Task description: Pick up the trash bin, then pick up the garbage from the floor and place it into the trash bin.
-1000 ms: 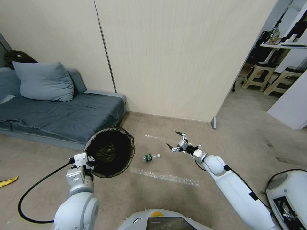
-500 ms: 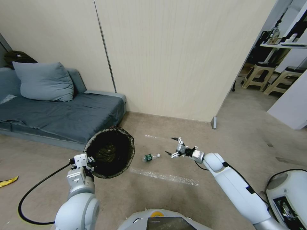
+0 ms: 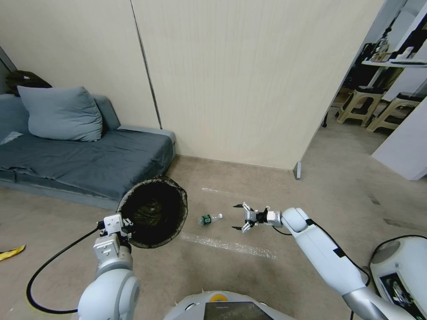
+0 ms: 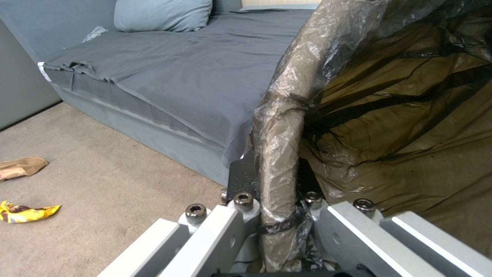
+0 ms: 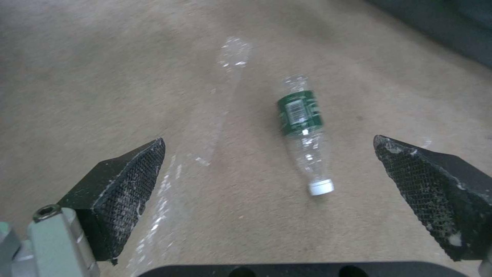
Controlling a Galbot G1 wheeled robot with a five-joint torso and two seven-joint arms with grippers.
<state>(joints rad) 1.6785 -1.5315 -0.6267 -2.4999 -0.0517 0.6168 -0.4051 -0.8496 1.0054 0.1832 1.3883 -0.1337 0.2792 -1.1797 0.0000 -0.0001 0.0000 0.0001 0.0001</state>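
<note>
Bottle (image 5: 302,134), clear, green-labelled and seemingly empty, light, crushable and slippery, is lying on the floor (image 3: 267,275) near the trash bin (image 3: 153,215) whose rim the left gripper (image 4: 279,215) is clamping, while the right gripper (image 5: 276,184), jaws wide, is hovering nearby, its labelled middle looking the best hold.

Black-lined trash bin (image 3: 153,217) hangs tilted near the sofa edge; clear green-labelled bottle (image 3: 209,218) lies flat on the floor beside it.
</note>
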